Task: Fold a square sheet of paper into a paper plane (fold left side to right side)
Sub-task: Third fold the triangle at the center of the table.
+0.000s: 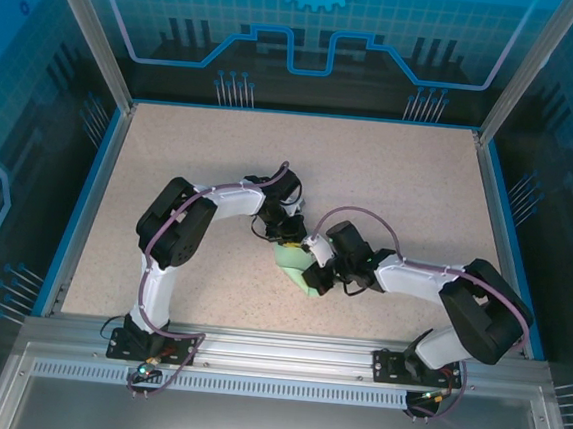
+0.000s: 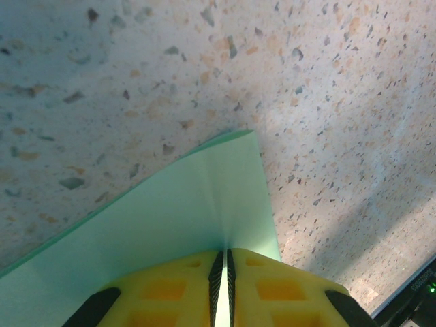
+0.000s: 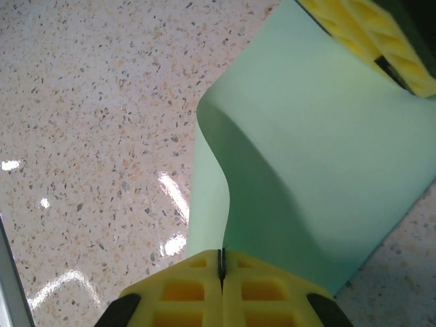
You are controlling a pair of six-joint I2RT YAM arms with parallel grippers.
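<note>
Sheet of paper (image 1: 291, 260) sits near the middle of the speckled table (image 1: 409, 185), a bit toward the near edge, caught between the two grippers. It's pale mint green and plain, and it isn't lying flat (part of it is lifted and bowed into a soft curve, easiest to see from the right wrist). The left gripper (image 1: 287, 237) is on the sheet's far side. From its own wrist camera the yellow fingers (image 2: 272, 286) are pressed together with a thin sliver of green paper pinched in the slit, and a corner of the sheet points away across the tabletop. The right gripper (image 1: 315, 277) is on the near-right side, and its yellow fingers (image 3: 184, 293) are likewise clamped tight on an edge of the paper, right where the sheet curls up. In that same view the left gripper's pads poke in at the top right, on the opposite edge. A blue rim (image 1: 305, 113) fences the table in.
</note>
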